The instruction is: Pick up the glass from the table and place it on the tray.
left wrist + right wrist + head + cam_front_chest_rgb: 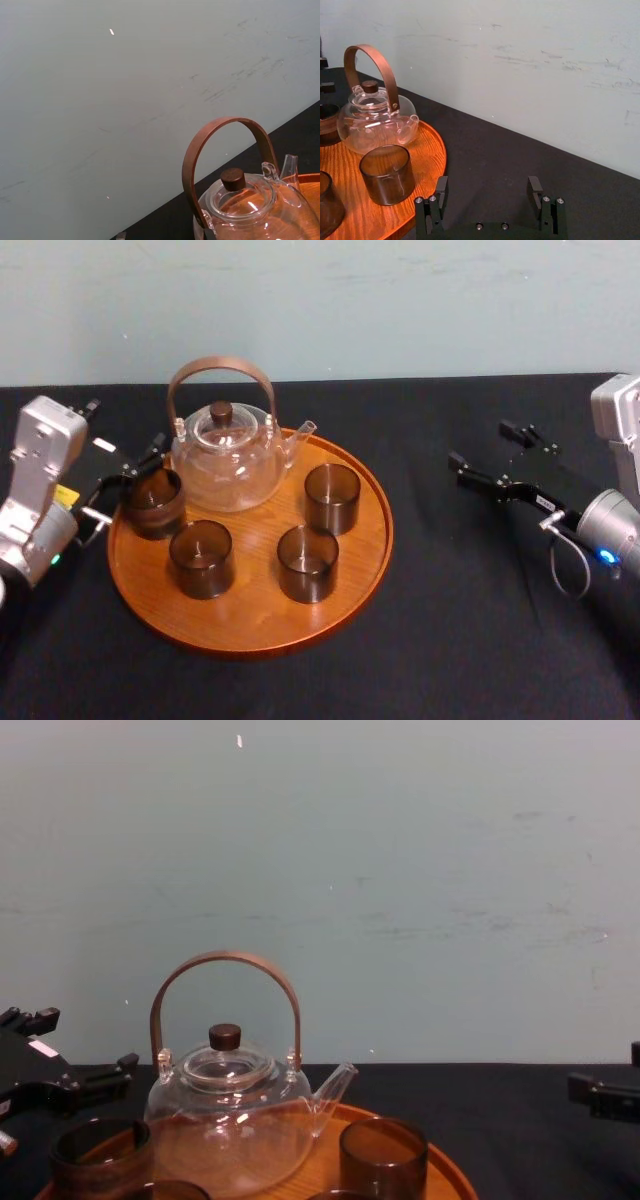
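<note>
At the far left, the left gripper (135, 478) hung at the tray's left rim. Its fingers (120, 1067) were spread wide and gripped nothing. The glass (152, 502) stood just beside them, inside the tray (250, 625), near the rim and left of the teapot (225, 455). Whether a finger brushed its wall could not be told, nor whether the glass sat quite flat.

As the glass was on the tray and not on the desk (480, 640), the placing step looked all but done, with only the retreat left. That move would call for drawing the left gripper away from the tray with the fingers kept apart. It would need to go slowly enough not to clip the glass or nudge it against the teapot close by.

Three more glasses (331, 497) stood further right on the tray.

At the far right, the right gripper (480, 445) hovered over the bare desk, well apart from the tray. It was moving slowly, with its fingers (534, 186) open and nothing between them.
</note>
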